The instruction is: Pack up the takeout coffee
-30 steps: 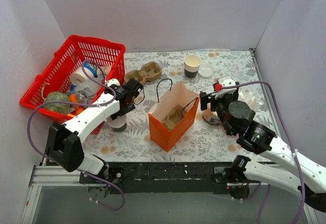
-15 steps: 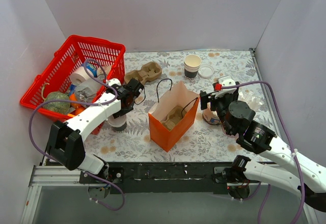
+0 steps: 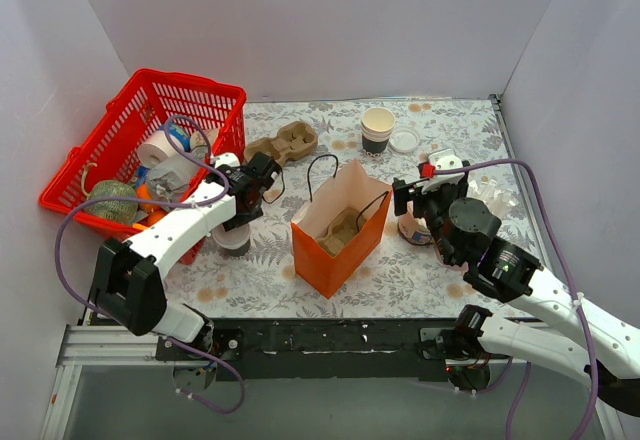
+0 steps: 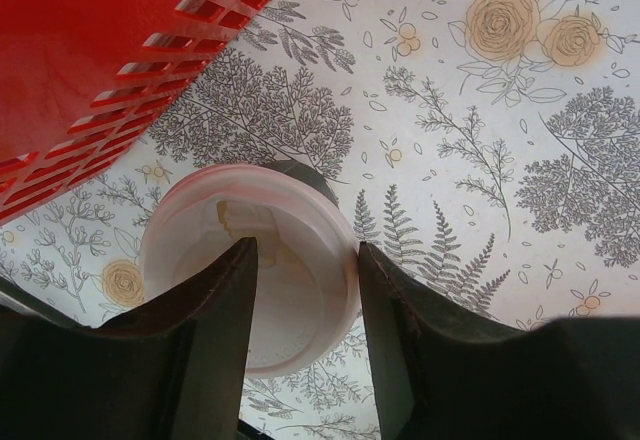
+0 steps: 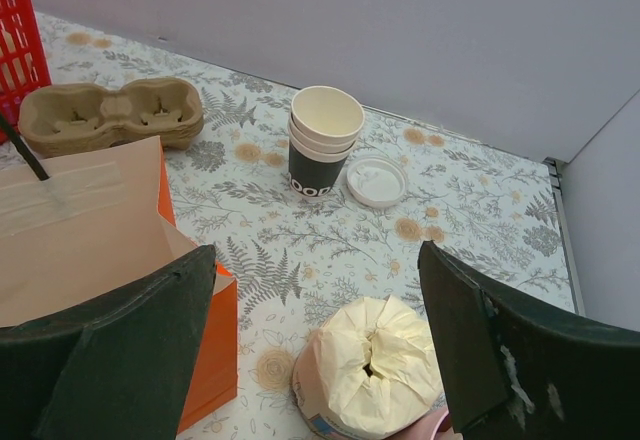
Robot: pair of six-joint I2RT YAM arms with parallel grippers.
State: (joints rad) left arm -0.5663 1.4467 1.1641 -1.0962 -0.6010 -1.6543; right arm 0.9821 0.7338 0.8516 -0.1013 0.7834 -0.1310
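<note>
Beneath my left pincer (image 4: 305, 250), on the floral table (image 4: 480, 140), stands the takeout coffee (image 4: 290, 295); its long axis is upright, white lid toward the wrist camera, red basket (image 4: 90, 70) just beside it at 10 o'clock; my fingers (image 4: 215, 330) straddle the right rim of the lid, which sits slightly toward 8 o'clock of the gap; jaws part-way apart, and whether they yet bear on the cup I cannot tell; from above, the orange bag (image 3: 335, 250) lies at 3 o'clock of the cup, mouth upward; my right pincer (image 5: 318, 250) hangs spread wide and empty beyond the bag; the left arm is judged far nearer, so lift and carry fall to it.
</note>
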